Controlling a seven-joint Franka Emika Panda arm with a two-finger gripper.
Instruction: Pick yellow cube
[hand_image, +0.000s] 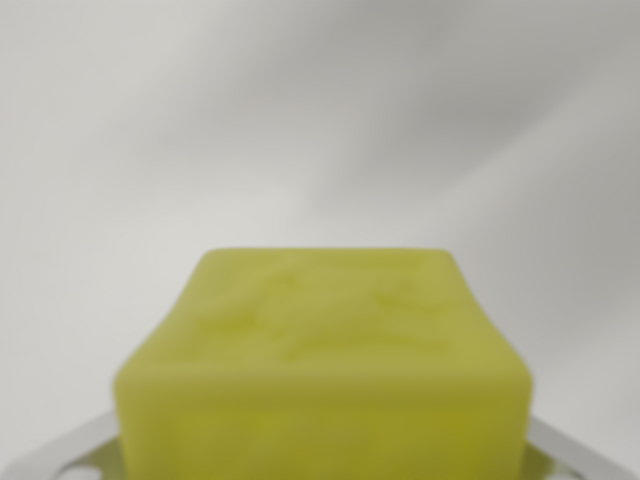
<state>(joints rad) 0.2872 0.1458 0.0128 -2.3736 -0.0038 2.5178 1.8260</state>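
Filling the lower half of the blurred wrist view, the yellow cube (322, 360) sat right at the end effector, between pale finger parts showing at either bottom corner. Whether the fingers were clamped on it could not be told. A shallow or off-centre hold might let it slip above the desk (300, 120).

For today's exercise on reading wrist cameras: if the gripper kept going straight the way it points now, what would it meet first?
The yellow cube, which fills the near view between pale metal parts at the lower corners. Beyond it only a blurred pale surface shows; depth is unclear.
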